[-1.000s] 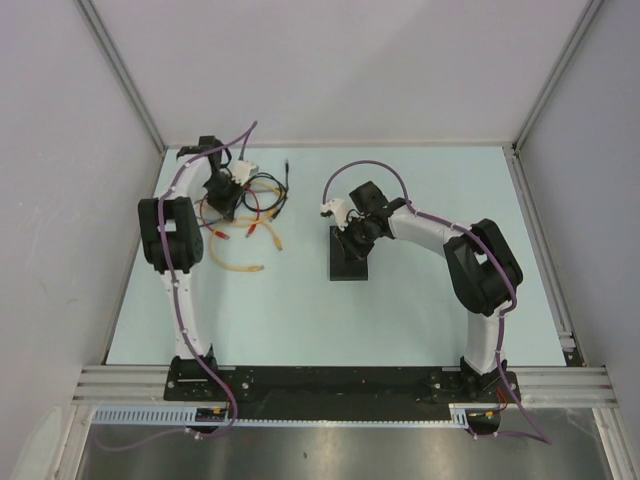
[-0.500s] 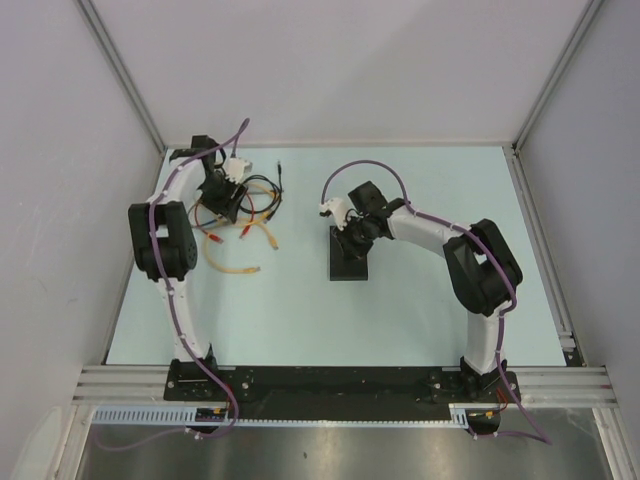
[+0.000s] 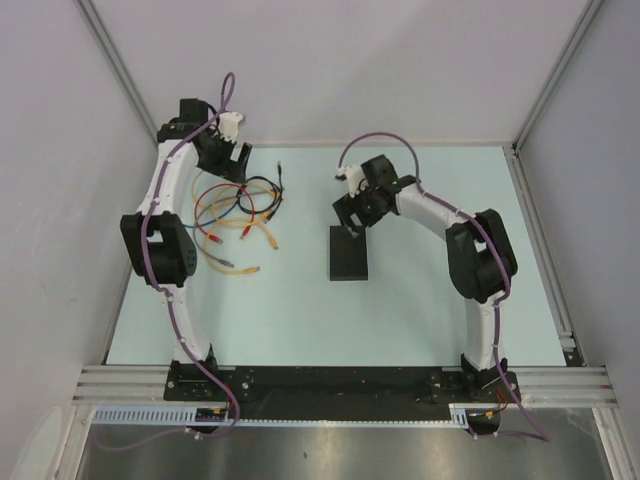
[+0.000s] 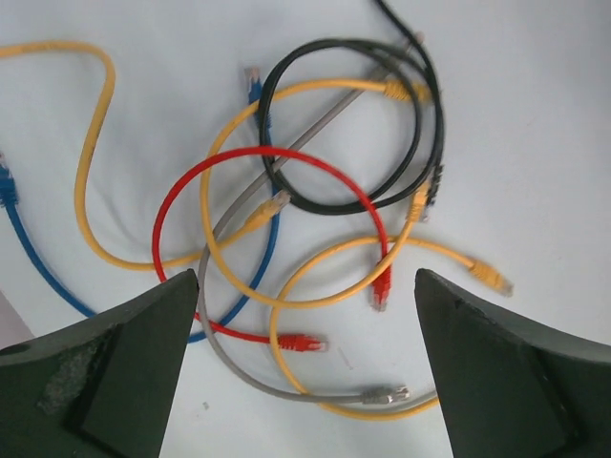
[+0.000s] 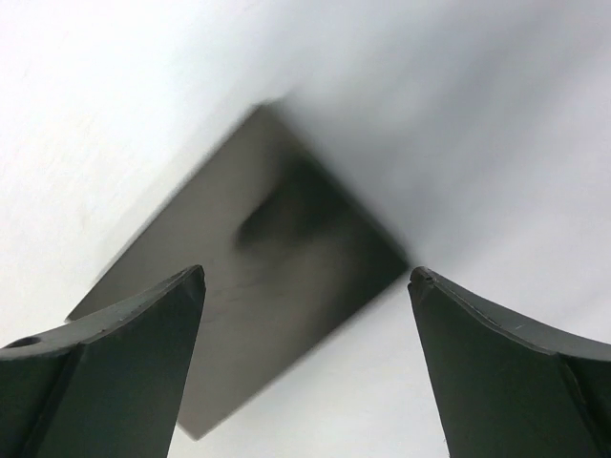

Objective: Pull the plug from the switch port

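Note:
The switch is a flat black box lying in the middle of the table, with no cable showing in it. It appears blurred in the right wrist view as the switch, under my open, empty right gripper. From above, the right gripper hovers over the switch's far end. My left gripper is raised at the back left, open and empty. Below it is a loose tangle of cables with free plugs, such as a grey plug and a red plug. I cannot tell which is the task's plug.
The cable pile of yellow, red, blue, black and grey leads lies left of the switch. Grey walls close in the table at the back and sides. The arm bases sit on a black rail at the near edge.
Both grippers went from shut to open. The left arm lifted up and back from the cable pile. The right gripper rose off the switch toward its far end.

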Available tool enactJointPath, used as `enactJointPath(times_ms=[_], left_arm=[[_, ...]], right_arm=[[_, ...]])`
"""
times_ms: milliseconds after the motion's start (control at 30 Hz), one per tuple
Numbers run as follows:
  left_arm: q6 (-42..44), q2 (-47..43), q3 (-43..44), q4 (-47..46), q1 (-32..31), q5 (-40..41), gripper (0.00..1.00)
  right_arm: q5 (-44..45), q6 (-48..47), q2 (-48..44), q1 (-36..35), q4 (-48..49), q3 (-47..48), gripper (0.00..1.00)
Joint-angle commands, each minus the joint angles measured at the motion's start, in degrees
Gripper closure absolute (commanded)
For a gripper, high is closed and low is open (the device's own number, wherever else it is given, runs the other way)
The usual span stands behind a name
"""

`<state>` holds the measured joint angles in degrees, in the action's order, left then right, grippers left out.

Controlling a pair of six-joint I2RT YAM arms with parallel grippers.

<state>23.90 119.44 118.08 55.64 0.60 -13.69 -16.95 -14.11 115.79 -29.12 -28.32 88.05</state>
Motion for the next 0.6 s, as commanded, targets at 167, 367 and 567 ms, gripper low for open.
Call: enactJointPath(times_ms=[167, 367, 567], left_arm=[[-14.2, -7.5, -1.0, -16.5, -4.9, -0.4, 0.00], [-22.2, -10.6, -1.9, -23.3, -8.8, 10.1, 0.01], [-21.3, -13.4, -12.8, -24.9, -14.1, 19.3, 0.00]], right_arm=[[9.1, 13.5, -1.7, 12.5, -2.0, 13.4, 0.05], [20.4, 19.5, 0.2, 18.4, -12.8, 20.9, 0.05], [36.4, 18.2, -10.0, 21.3, -4.8, 8.5, 0.02]])
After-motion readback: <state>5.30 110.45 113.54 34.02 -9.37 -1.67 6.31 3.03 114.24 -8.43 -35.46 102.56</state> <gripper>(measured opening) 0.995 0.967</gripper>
